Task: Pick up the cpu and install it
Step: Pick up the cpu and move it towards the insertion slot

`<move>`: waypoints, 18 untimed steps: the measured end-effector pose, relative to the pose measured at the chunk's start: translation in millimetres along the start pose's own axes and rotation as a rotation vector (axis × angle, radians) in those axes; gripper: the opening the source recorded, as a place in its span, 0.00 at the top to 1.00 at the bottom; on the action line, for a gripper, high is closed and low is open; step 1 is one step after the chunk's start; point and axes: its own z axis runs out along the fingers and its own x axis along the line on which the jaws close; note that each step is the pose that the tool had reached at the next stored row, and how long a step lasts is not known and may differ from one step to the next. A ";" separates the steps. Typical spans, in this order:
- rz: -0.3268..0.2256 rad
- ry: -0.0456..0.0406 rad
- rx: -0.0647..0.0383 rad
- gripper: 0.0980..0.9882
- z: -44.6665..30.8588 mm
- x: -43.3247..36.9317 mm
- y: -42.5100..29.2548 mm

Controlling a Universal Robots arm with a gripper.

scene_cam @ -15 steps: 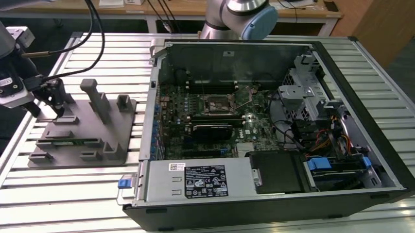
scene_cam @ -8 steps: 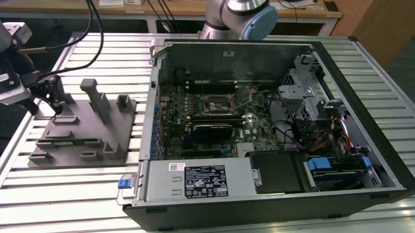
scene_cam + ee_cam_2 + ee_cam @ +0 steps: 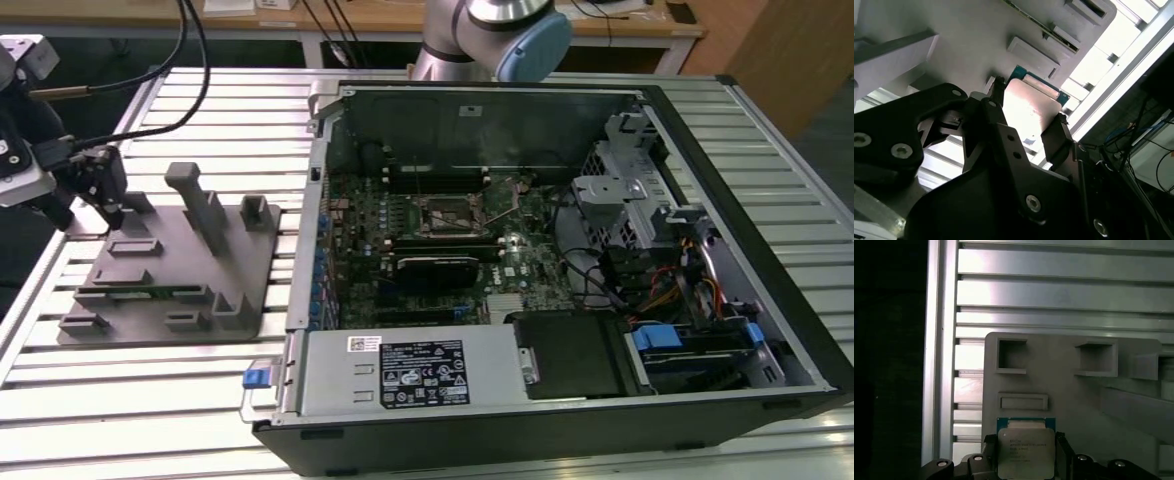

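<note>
Black two-fingered gripper [image 3: 110,215], at the exterior view's left, clamps the small square cpu with silver-grey metal lid [image 3: 1026,451] between its fingers [image 3: 1056,140]. It is at a corner of the grey plastic fixture tray [image 3: 160,305], well apart from the open black computer case [image 3: 534,445].

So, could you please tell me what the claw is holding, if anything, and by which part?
The claw holds the cpu: its two fingers press on the chip's opposite side edges, over the grey fixture tray.
</note>
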 end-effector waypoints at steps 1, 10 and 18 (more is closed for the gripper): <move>0.000 -0.0001 0.000 0.50 -1.5 0.0 0.0; 0.000 0.0000 0.000 0.50 -13.4 -0.3 0.2; 0.000 -0.0001 0.000 0.50 -22.6 -0.6 0.4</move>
